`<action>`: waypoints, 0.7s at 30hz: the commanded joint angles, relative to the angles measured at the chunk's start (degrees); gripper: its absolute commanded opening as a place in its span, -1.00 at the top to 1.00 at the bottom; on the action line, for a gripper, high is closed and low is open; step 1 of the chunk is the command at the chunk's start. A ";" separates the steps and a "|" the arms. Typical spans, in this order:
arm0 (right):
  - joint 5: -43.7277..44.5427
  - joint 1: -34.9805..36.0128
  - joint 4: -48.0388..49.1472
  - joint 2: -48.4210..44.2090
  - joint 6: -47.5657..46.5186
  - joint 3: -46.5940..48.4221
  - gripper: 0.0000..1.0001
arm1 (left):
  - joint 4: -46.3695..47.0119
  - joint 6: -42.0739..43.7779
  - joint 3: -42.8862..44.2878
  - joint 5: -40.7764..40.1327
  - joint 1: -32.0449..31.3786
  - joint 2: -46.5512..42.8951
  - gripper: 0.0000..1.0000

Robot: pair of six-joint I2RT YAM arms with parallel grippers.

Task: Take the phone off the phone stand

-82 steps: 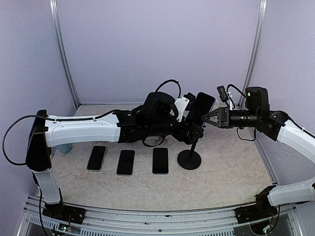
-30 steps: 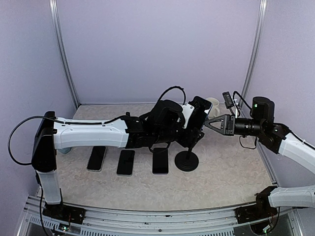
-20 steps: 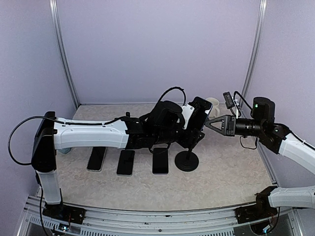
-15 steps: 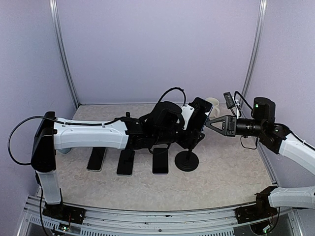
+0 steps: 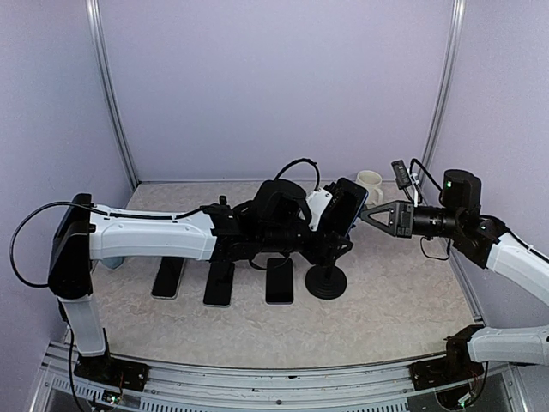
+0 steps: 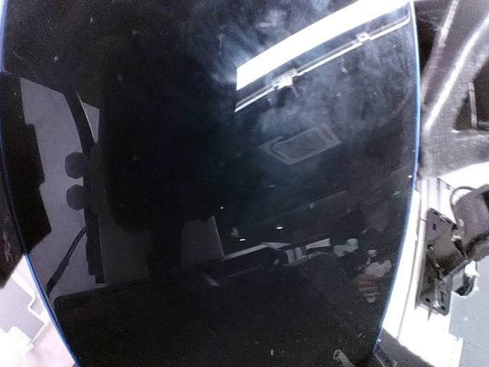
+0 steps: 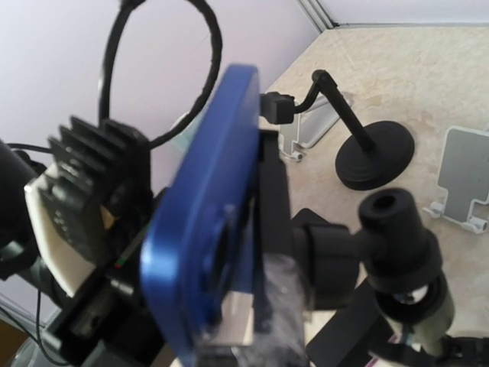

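The phone (image 5: 346,206), blue-backed with a dark screen, stands tilted above the phone stand's round black base (image 5: 327,281). Its screen fills the left wrist view (image 6: 214,176) and hides my left fingers there. From above, my left gripper (image 5: 340,221) reaches in from the left, shut on the phone. In the right wrist view the phone's blue back (image 7: 206,222) lies against the stand's black holder plate and ball joint (image 7: 328,252). My right gripper (image 5: 364,215) comes from the right, and its blurred tips (image 7: 263,325) pinch that holder plate.
Three dark phones lie flat in a row in front of the left arm (image 5: 169,275) (image 5: 220,283) (image 5: 279,280). A white mug (image 5: 371,180) sits at the back right. Behind the phone stand another black round-based stand (image 7: 374,157) and a white holder (image 7: 466,176).
The left arm has moved down, carrying the phone a little lower. The right gripper has shifted slightly right, and the mug now shows more fully.
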 commanded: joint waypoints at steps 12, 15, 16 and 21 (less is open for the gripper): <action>0.57 -1.68 -1.31 0.67 -1.02 0.24 1.00 | 11.22 2.33 2.05 19.80 -0.76 -3.52 0.73; 1.28 -1.68 -0.92 0.50 -0.86 0.56 1.00 | 12.50 1.87 0.81 20.14 -0.96 -5.44 0.73; 1.53 -1.68 -0.65 0.54 -0.81 0.63 1.00 | 12.84 1.71 0.41 19.79 -0.92 -6.21 0.73; 2.69 -1.68 2.23 1.25 -0.07 1.30 1.00 | 11.26 3.12 -0.74 15.29 -1.31 -9.26 0.73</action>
